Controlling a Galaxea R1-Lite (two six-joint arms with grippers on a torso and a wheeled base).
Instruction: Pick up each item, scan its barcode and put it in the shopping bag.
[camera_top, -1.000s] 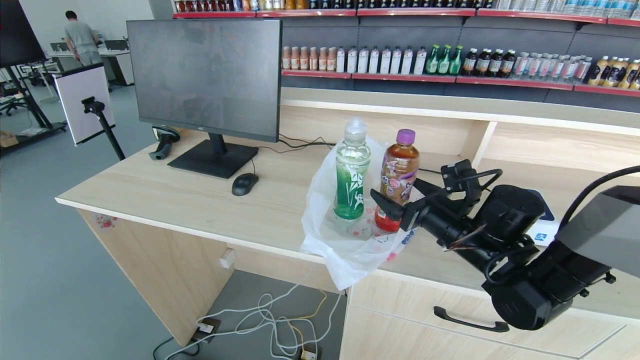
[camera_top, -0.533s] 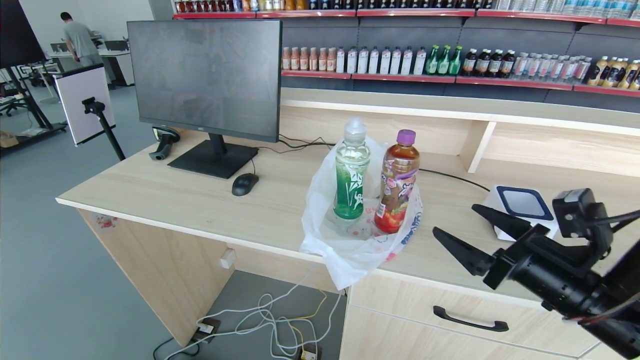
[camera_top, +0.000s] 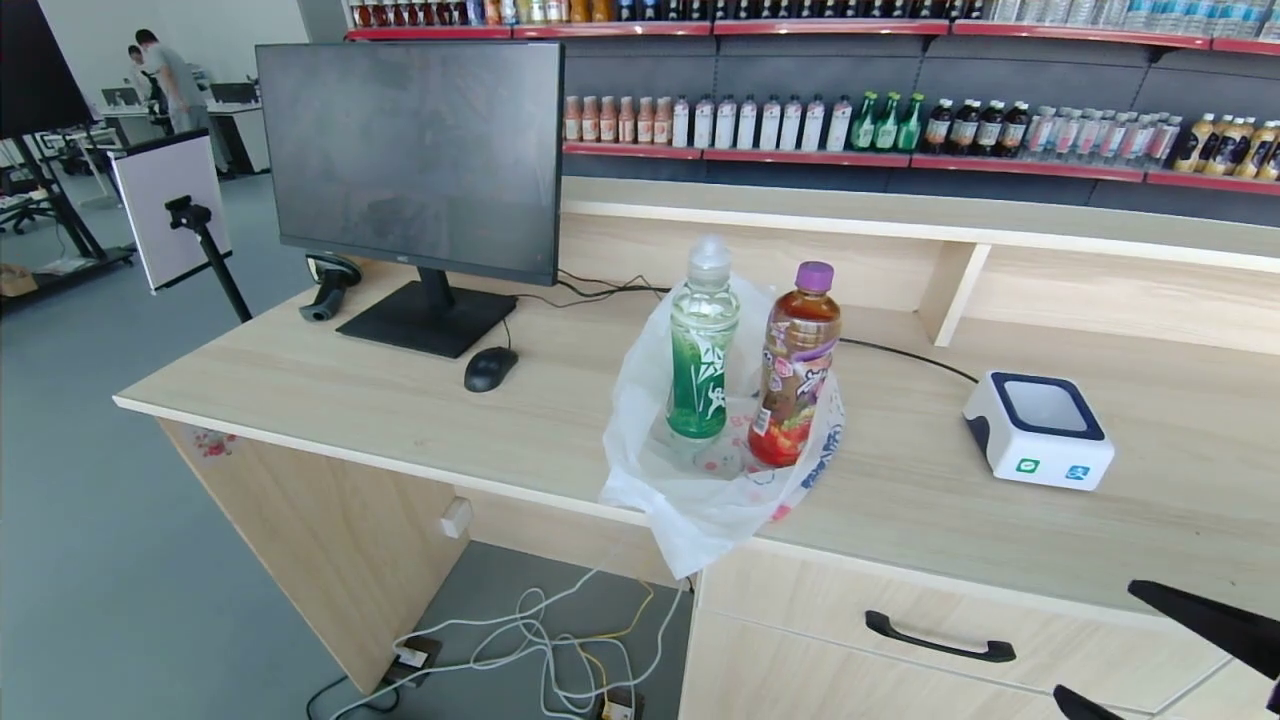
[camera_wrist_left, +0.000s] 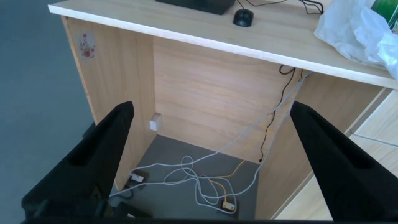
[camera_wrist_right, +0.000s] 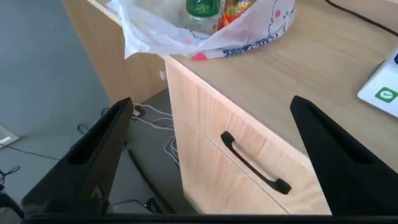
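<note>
A green-labelled clear bottle (camera_top: 703, 345) and a purple-capped tea bottle (camera_top: 797, 365) stand upright side by side inside the white plastic shopping bag (camera_top: 700, 490) on the counter. The bag (camera_wrist_right: 211, 31) hangs over the counter's front edge. A white barcode scanner (camera_top: 1040, 428) sits to the right of the bag. My right gripper (camera_top: 1093, 637) is open and holds nothing, low at the front right, just in front of the counter edge and well clear of the bottles. My left gripper (camera_wrist_left: 211, 106) is open too, down in front of the desk's open underside.
A monitor (camera_top: 410, 150), a mouse (camera_top: 489, 367) and a handheld scanner (camera_top: 325, 285) occupy the counter's left part. A drawer with a black handle (camera_wrist_right: 255, 163) lies under the bag. Cables (camera_wrist_left: 205, 183) trail on the floor beneath the desk. Shelves of bottles (camera_top: 900, 120) line the back.
My right gripper has drawn back from the tea bottle in the bag to the lower right. The scanner, hidden behind the arm before, is now visible.
</note>
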